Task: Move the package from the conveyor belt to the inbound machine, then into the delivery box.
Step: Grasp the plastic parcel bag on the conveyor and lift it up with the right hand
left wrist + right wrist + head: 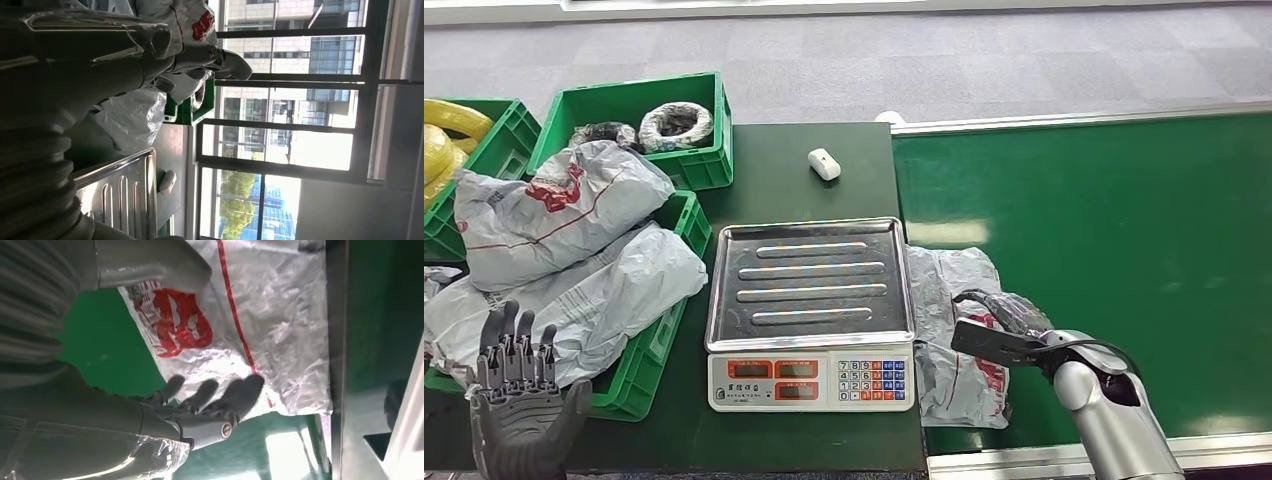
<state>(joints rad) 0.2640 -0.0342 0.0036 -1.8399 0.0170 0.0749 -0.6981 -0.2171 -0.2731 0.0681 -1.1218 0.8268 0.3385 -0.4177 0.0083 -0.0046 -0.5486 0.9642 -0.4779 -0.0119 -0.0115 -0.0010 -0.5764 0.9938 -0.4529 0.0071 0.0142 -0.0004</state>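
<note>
Right robot hand [1009, 318] moves spread above the crinkled grey plastic package with red print [954, 330] at the near left edge of the green conveyor belt [1104, 260].

In the right wrist view its dark fingers [240, 395] are apart above the film beside the red logo, thumb above, nothing clamped. The package lies flat, just beside the steel-trayed electronic scale with coloured keys [809, 310] on the dark green counter [774, 170]. The left robot hand [519, 410] hovers open, fingers upright and apart, holding nothing, near the green plastic crates [689, 215] heaped with similar grey bags [564, 250]. A small white oblong object [824, 163] sits on the counter beyond the scale.
</note>
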